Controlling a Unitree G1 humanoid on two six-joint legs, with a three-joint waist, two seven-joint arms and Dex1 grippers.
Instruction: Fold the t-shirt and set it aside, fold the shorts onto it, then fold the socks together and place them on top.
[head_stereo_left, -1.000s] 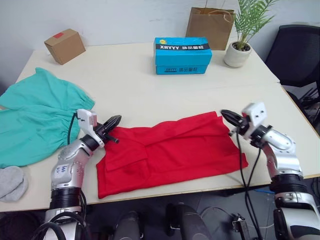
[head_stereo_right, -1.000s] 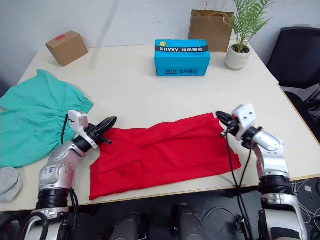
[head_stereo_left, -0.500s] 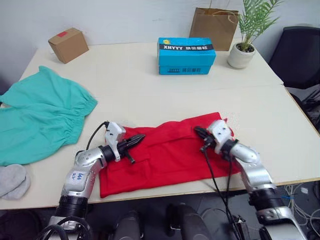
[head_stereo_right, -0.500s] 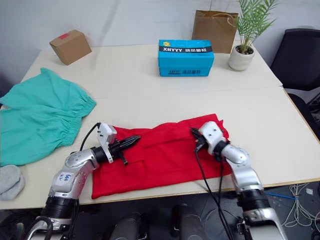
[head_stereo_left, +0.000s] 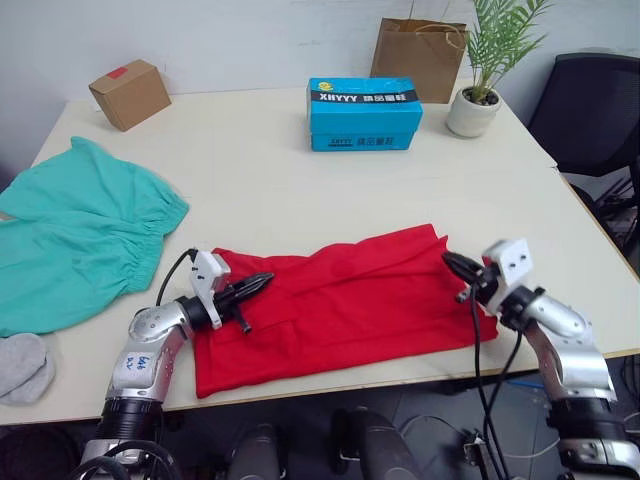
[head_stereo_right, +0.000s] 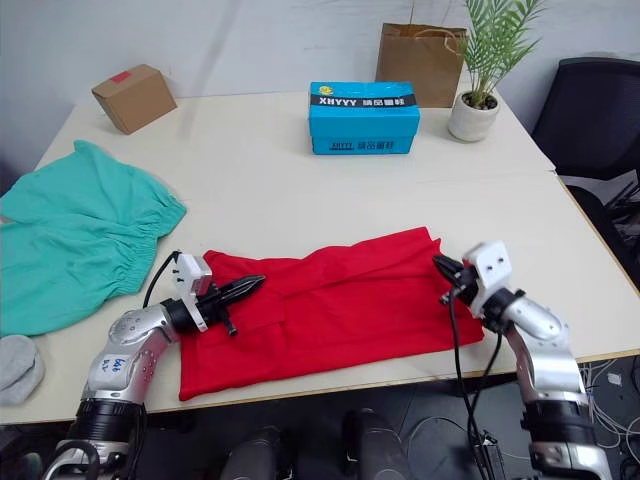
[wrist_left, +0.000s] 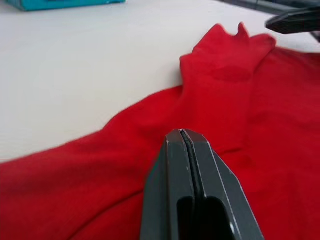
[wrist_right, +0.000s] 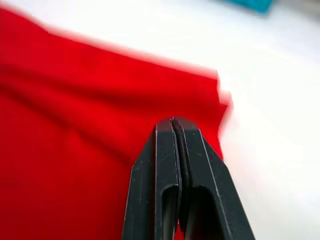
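Black closed grippers (head_stereo_left: 262, 279) over rumpled t-shirt (head_stereo_left: 340, 300)

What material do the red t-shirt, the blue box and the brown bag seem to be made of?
The red t-shirt looks like soft matte knit cloth: it lies in limp folds and creases. The blue box seems printed cardboard with a slight sheen, judged by its sharp edges and printed label. The brown bag looks like stiff matte kraft paper that stands upright by itself.

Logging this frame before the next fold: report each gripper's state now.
Left gripper: shut, empty, over the t-shirt.
Right gripper: shut, empty, at the t-shirt's right edge.
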